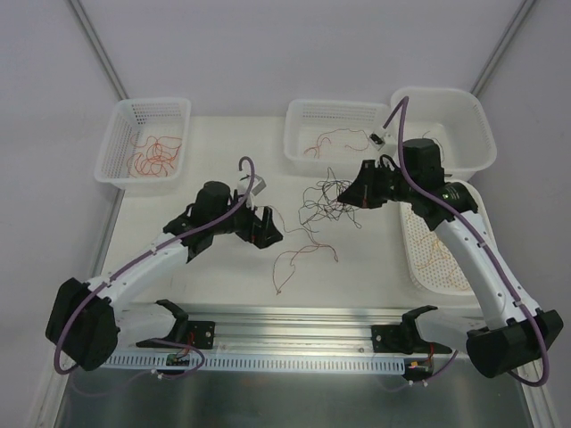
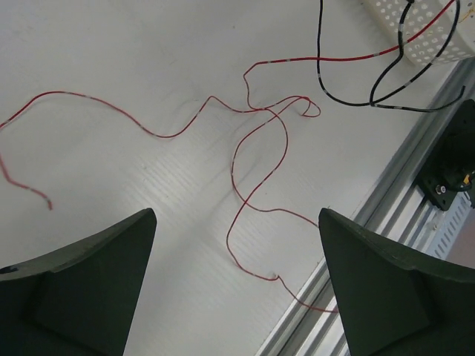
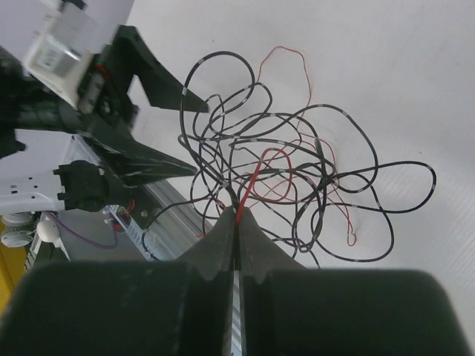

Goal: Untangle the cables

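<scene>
Below the spread left fingers (image 2: 82, 289), a red cable (image 2: 252, 110) (slack) stretches sideways.

Cables (image 1: 323, 198) probably too thin to separate.

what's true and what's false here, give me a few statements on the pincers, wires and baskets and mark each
1. The left pincer hangs open over a loose thin red wire lying on the white table. True.
2. The right pincer is open and empty. False: it is shut on a bright red wire strand at the tangle of thin black wires.
3. The white mesh plastic basket at far left holds curly orange-red wires. True.
4. The tangle of thin black wires sits inside a basket. False: it is out over the table, between the two arms.
</scene>
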